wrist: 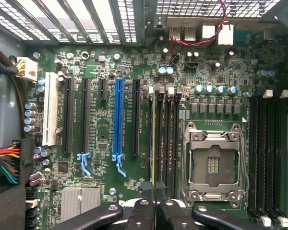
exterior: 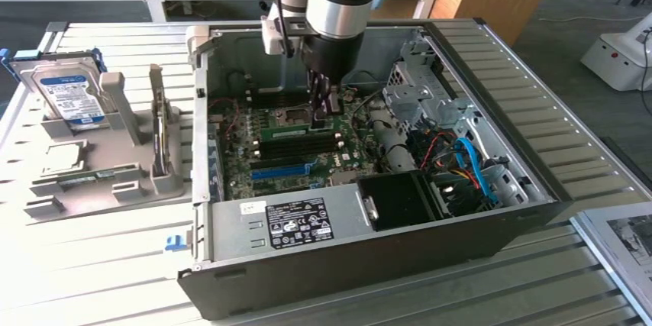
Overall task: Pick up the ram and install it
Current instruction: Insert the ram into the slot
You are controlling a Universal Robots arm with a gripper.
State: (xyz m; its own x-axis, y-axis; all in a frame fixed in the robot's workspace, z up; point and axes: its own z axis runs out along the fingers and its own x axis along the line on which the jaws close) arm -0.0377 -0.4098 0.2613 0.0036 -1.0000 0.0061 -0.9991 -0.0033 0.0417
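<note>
From the exterior view the gripper (exterior: 324,117) hung inside the open case (exterior: 408,265), low over the motherboard (exterior: 337,159), and in the wrist view its fingers (wrist: 146,194) were clenched on the ram (wrist: 157,143) (seen edge-on), lined along the slots (wrist: 175,143) beside the socket (wrist: 212,165).

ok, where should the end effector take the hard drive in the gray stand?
Probably its upper end, coming down from above. The hard drive stands on end in the gray stand; the stand's posts box in its lower half, leaving the top exposed.
</note>
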